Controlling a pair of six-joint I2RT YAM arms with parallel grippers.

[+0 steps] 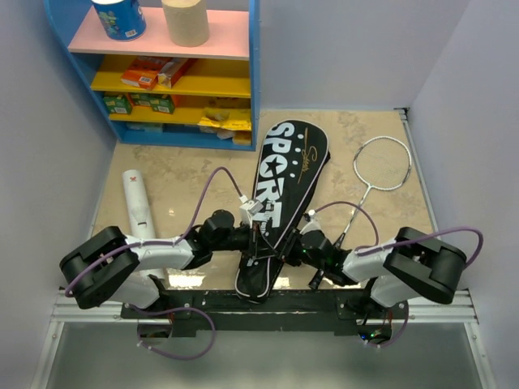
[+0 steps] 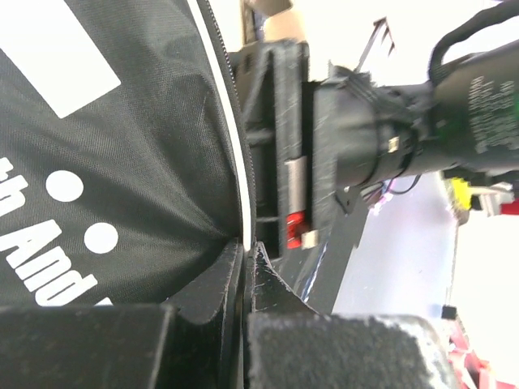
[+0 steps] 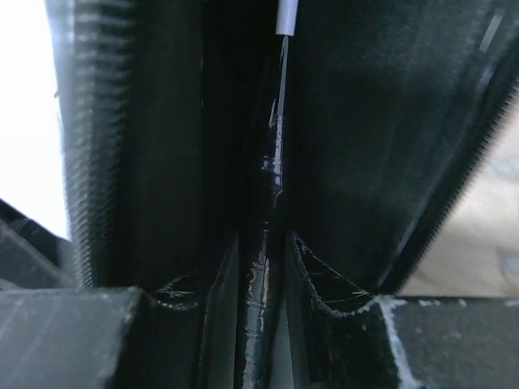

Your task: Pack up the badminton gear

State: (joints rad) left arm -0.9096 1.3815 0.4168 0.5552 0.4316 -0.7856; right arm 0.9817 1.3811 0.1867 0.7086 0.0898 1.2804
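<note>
Two grippers meet at the mouth of the black bag (image 1: 284, 186) on the table (image 1: 203, 170). Seemingly to steady the opening, the left gripper (image 2: 246, 251) is pinched shut on the bag's rim. The right gripper (image 3: 261, 243) is closed narrowly around what looks like a racket handle (image 3: 261, 324) inside. The second racket (image 1: 362, 197) and white tube (image 1: 138, 207) lie beside it.

Black SPORT bag (image 1: 280, 203) mid-table, one racket (image 3: 261, 324) in its opening; second racket (image 1: 381, 166) right, white tube (image 1: 138, 203) left.
</note>
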